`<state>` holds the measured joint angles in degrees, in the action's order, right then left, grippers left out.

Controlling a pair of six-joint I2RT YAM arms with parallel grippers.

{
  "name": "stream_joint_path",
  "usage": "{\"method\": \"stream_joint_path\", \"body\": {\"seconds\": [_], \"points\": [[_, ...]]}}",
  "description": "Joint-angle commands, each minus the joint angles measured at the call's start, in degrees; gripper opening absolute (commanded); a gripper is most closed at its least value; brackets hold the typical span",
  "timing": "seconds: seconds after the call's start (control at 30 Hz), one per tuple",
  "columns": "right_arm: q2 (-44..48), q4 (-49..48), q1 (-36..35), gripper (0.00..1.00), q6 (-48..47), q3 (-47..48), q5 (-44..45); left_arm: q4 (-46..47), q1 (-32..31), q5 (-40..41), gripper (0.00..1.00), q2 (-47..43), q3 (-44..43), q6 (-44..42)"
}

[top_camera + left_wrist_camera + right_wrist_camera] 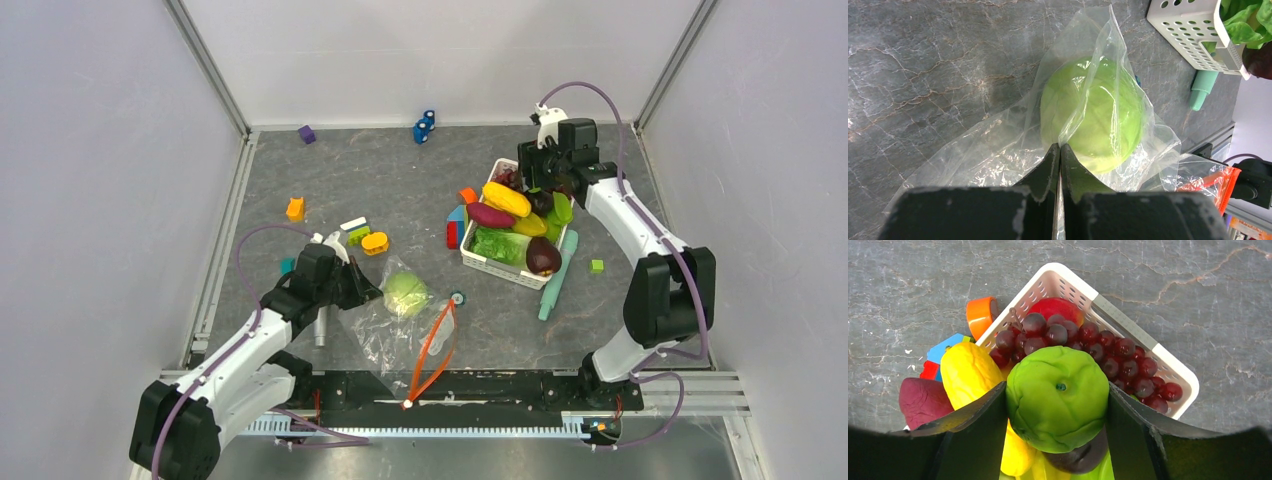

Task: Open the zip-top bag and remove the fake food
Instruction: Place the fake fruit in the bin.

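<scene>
Near side, left of basket [487,264]: zip-top bag [392,340] on table, cabbage [405,293] inside. There the left gripper [1060,150] is pressed together, pinching bag film beside cabbage. Over basket's far end, right gripper [1057,390] clamps round green fruit [1048,420].

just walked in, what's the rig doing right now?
The left gripper is shut on a fold of the zip-top bag, which lies on the table with the pale green cabbage inside it. The right gripper holds a round green fruit between its fingers, over the white basket that holds grapes, a yellow corn cob and other toy produce. The cabbage is not yet out of the bag.
</scene>
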<state>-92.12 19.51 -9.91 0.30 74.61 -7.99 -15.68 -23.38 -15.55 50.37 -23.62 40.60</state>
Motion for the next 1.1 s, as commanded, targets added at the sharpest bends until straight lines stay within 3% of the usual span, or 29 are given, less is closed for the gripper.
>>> {"method": "stream_joint_path", "body": {"seconds": [0.0,0.37,0.73,0.83,1.07], "points": [[-1.67,-3.95,-0.02,0.67,-2.52,3.42,-2.25,1.27,-0.12,-0.63,0.08,0.74,-0.46,0.15],[-3.72,-4.36,-0.02,0.84,-3.72,4.23,-3.61,1.18,-0.14,-0.62,0.09,0.71,-0.20,0.02],[-2.83,-4.41,-0.02,0.91,-3.99,4.78,-2.80,1.27,-0.09,-0.62,0.09,0.87,-0.20,0.10],[-2.21,-4.55,0.02,0.92,-3.94,4.34,-2.35,1.27,-0.11,-0.63,0.09,0.82,-0.13,0.01],[-2.07,-3.59,-0.02,0.81,-3.72,3.97,-2.76,1.27,-0.12,-0.68,0.09,0.65,0.06,0.13]]}}
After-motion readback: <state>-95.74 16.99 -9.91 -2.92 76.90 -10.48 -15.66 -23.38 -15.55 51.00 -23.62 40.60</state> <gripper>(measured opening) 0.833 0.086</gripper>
